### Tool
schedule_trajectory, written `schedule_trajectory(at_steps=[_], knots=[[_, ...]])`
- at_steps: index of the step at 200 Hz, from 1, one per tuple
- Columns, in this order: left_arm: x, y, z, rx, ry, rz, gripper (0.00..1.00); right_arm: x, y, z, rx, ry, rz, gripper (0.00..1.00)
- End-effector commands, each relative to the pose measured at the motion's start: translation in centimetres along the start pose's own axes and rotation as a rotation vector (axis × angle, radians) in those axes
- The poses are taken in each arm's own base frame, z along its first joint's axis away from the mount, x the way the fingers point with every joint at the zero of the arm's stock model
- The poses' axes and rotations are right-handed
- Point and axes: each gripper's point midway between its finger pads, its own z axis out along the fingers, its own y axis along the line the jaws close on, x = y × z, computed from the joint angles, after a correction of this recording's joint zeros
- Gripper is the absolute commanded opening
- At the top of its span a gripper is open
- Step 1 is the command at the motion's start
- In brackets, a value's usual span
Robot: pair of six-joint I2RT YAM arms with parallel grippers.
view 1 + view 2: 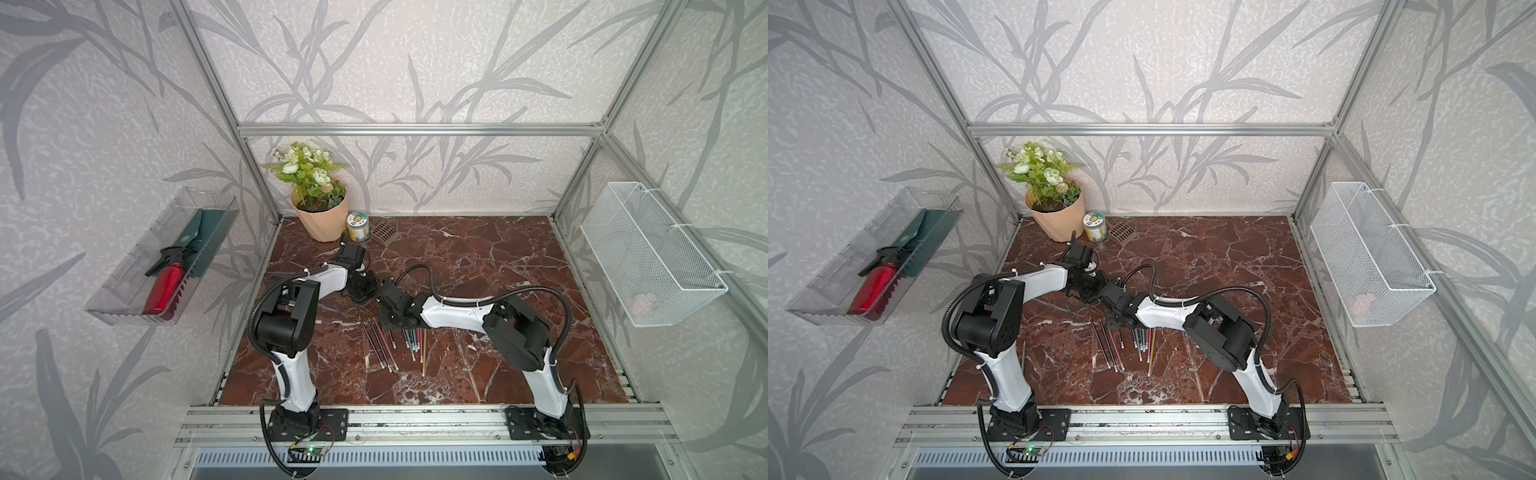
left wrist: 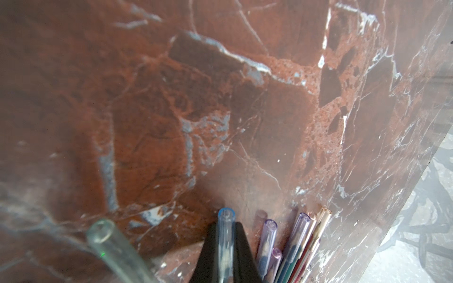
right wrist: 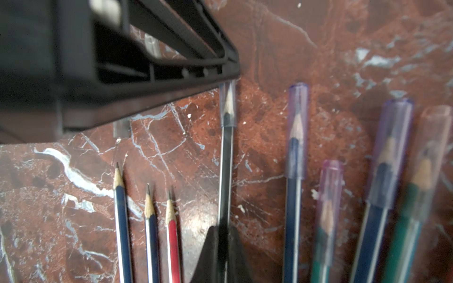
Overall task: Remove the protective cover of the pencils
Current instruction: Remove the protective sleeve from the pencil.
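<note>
— Where do we find the pencils (image 1: 411, 345)?
— They lie on our marble table (image 1: 478, 270), near its middle and toward the front edge. Three show bare tips, and several wear clear covers.
— And our grippers?
— Our right gripper (image 3: 223, 237) pinches the dark pencil (image 3: 225, 176) by its shaft. Our left gripper (image 2: 226, 235) is clamped on a clear cap (image 2: 226, 218).
</note>
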Motion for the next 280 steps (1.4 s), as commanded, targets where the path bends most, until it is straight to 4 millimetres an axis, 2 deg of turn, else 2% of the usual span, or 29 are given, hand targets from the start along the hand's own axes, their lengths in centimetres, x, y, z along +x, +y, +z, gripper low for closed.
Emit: schedule_trajectory(at_steps=[1, 50, 88, 136, 186, 280], knots=[[3.5, 2.8, 1.1, -0.098, 0.13, -0.042, 0.07, 3.0, -2.4, 2.4, 0.045, 0.082, -0.033, 0.0], [3.6, 2.7, 1.1, -0.093, 0.132, -0.039, 0.19, 2.5, -1.8, 1.8, 0.023, 0.064, -0.088, 0.0], [3.5, 2.6, 1.1, -0.094, 0.127, -0.033, 0.21, 1.8, -1.7, 1.4, 0.02, 0.042, -0.11, 0.0], [3.5, 3.2, 1.2, -0.129, 0.133, -0.035, 0.11, 1.4, -1.7, 1.0, 0.023, 0.033, -0.11, 0.0], [3.3, 3.2, 1.0, -0.135, 0.124, -0.027, 0.07, 1.5, -1.6, -0.3, 0.003, 0.021, -0.11, 0.0], [2.8, 2.5, -0.1, -0.113, 0.083, -0.008, 0.01, 3.6, -1.8, -2.7, 0.01, 0.033, -0.126, 0.0]])
